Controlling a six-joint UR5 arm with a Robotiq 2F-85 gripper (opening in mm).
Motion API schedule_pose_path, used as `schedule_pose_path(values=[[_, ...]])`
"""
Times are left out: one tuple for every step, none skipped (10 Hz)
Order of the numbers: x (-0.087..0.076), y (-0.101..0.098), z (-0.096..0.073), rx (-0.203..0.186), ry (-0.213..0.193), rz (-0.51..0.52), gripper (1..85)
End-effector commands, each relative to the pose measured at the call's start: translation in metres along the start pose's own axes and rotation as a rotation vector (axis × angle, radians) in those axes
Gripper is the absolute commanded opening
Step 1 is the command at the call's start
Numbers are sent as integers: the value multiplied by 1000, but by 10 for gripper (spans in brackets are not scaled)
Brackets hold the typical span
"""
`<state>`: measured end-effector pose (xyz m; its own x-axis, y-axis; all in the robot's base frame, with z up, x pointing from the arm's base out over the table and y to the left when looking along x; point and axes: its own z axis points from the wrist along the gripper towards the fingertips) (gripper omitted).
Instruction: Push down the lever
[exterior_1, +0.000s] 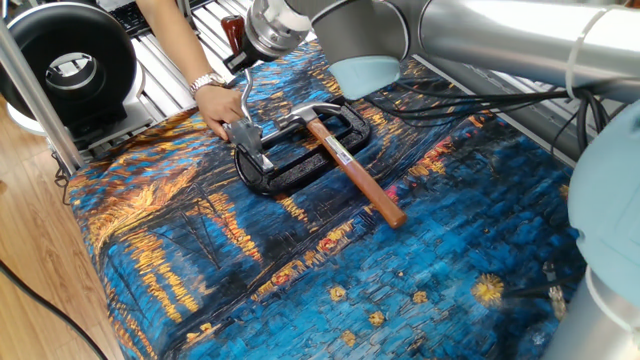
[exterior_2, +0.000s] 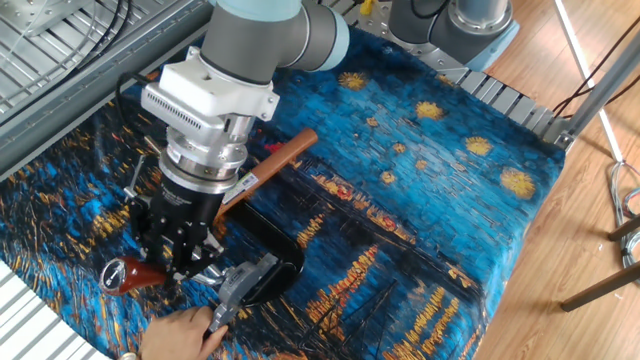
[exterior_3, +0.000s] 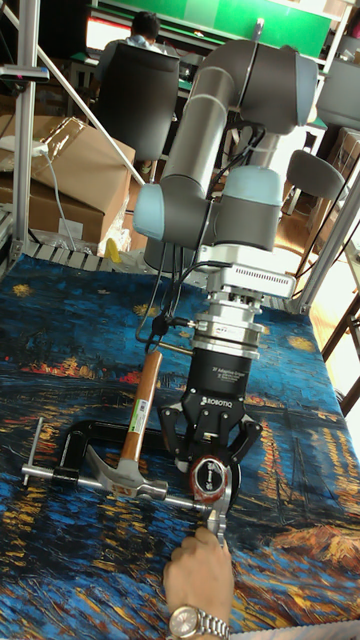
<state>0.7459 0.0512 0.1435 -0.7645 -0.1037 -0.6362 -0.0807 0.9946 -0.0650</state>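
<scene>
Lower centre of the tall view: your gripper (exterior_3: 212, 472) straddles the lever (exterior_3: 208, 478), fingers spread around its dark red end, not clamped. A hand (exterior_3: 201, 578) steadies the bracket (exterior_2: 238, 288), likely so pressing won't shift it.

A: Items on the table?
B: 1 starry blue-and-gold cloth (exterior_1: 300, 290) covering it; 1 wooden-handled hammer (exterior_1: 352, 170) lying across 1 black C-clamp (exterior_1: 300, 172) near the far edge.
A: Elsewhere?
B: 1 black round fan (exterior_1: 68, 68) past the corner.
</scene>
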Motion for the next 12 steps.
schedule_pose_path(values=[[9,-9,0,40,36,62,110],[12,-5,-3,65,50,87,57],[18,2,-8,98,65,118,17],[27,13,-13,103,90,143,17],[38,12,-20,140,141,146,17],[50,10,-30,173,202,147,17],[54,12,-38,185,235,157,17],[53,16,-42,176,237,162,13],[48,19,-42,160,217,164,13],[44,15,-39,141,197,147,13],[46,5,-32,132,183,133,13],[51,-2,-27,127,174,128,13]])
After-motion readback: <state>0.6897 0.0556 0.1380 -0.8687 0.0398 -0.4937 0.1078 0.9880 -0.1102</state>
